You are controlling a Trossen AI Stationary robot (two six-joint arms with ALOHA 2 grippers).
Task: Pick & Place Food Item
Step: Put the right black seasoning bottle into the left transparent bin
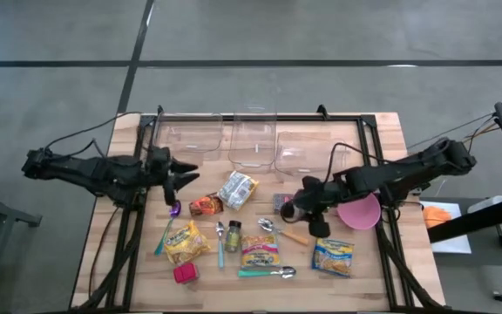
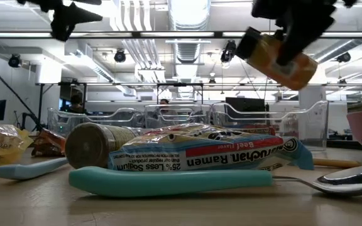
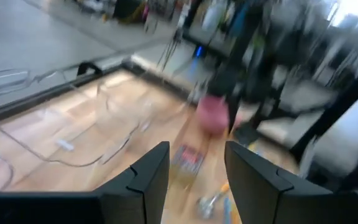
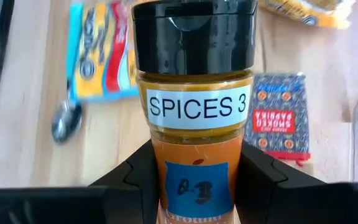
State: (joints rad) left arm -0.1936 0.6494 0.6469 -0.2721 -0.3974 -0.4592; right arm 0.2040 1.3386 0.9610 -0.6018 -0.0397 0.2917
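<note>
A spice jar (image 4: 194,93) with a black cap, orange contents and a white label reading "SPICES 3" sits between the fingers of my right gripper (image 4: 194,171). In the high view this gripper (image 1: 310,212) hovers over the table's right half with the jar (image 1: 289,210) beside the pink bowl. The low view shows the jar (image 2: 276,58) high above the table. My left gripper (image 1: 186,174) hangs over the table's left half, raised, open, with nothing between its fingers (image 3: 148,177). My right gripper pinches the jar's lower body (image 4: 166,180), below the white label, between its two fingers, one on each side. The fingers slant down from above. The jar (image 2: 276,58) is lifted clear of the table and tilted, its black cap end pointing away from the gripper.
Three clear tubs (image 1: 253,139) line the far edge. A pink bowl (image 1: 360,212) and a paprika tin (image 4: 277,115) lie near my right gripper. Ramen packets (image 1: 260,250), snack bags (image 1: 238,188), spoons (image 1: 220,244) and a small jar (image 1: 234,235) are spread over the table's middle and near side.
</note>
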